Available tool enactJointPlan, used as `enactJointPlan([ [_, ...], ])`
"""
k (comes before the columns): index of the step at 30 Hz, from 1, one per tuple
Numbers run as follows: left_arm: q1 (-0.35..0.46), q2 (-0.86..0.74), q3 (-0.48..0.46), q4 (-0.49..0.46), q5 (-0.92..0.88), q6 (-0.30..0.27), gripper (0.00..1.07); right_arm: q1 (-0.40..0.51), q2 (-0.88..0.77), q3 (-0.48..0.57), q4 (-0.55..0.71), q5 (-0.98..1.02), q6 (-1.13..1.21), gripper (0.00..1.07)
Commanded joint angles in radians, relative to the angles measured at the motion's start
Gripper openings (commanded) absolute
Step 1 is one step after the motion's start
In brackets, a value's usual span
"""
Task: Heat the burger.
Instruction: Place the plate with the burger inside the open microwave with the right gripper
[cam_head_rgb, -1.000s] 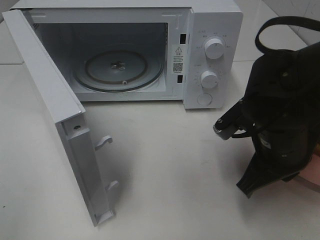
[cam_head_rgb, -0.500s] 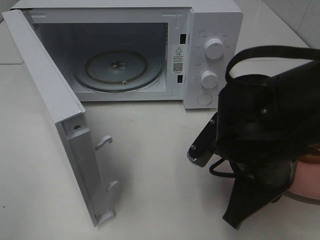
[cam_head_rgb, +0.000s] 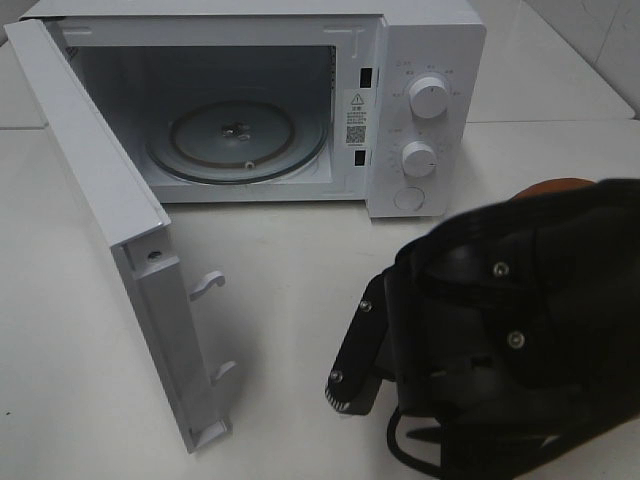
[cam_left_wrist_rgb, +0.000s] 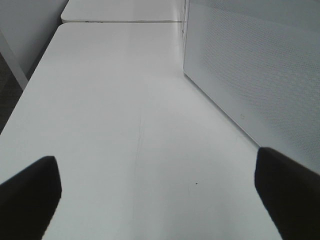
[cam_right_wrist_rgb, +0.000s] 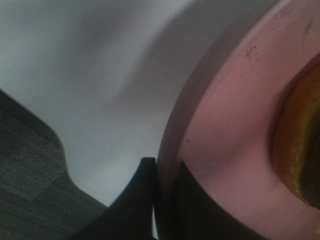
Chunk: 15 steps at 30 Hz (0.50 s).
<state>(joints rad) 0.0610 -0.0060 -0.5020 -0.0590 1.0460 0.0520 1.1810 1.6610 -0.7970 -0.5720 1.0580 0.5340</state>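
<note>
Looks like the transfer step: the burger (cam_right_wrist_rgb: 300, 135) sits on the pink plate (cam_right_wrist_rgb: 225, 125), front-right of the microwave (cam_head_rgb: 430, 60) and well apart from its cavity, with the right gripper (cam_right_wrist_rgb: 161, 169) clamped on the plate's rim. The left gripper (cam_left_wrist_rgb: 157, 187) hangs wide open and empty over the table (cam_left_wrist_rgb: 100, 100) beside the door (cam_head_rgb: 90, 170). Next move, I'd say: hold the plate level, swing it through the open doorway, and set it on the bare turntable (cam_head_rgb: 240, 140).

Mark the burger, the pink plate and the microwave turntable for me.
burger (cam_right_wrist_rgb: 300, 135): right wrist view, on the golden-brown bun.
pink plate (cam_right_wrist_rgb: 225, 125): right wrist view, on its bare pink surface beside the burger.
microwave turntable (cam_head_rgb: 195, 140): exterior high view, on bare glass left of the hub.
</note>
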Motion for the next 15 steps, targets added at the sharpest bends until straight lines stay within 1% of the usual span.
enactJointPlan([
  [1, -0.002, -0.024, 0.004, -0.004, -0.008, -0.001, 1.00, 0.034, -0.009, 0.003, -0.060, 0.049, -0.043, 0.00],
  [10, -0.002, -0.024, 0.004, -0.004, -0.008, -0.001, 1.00, 0.047, -0.013, 0.003, -0.114, 0.044, -0.107, 0.00],
  [15, -0.002, -0.024, 0.004, -0.004, -0.008, -0.001, 1.00, 0.047, -0.079, 0.003, -0.145, -0.044, -0.155, 0.00],
])
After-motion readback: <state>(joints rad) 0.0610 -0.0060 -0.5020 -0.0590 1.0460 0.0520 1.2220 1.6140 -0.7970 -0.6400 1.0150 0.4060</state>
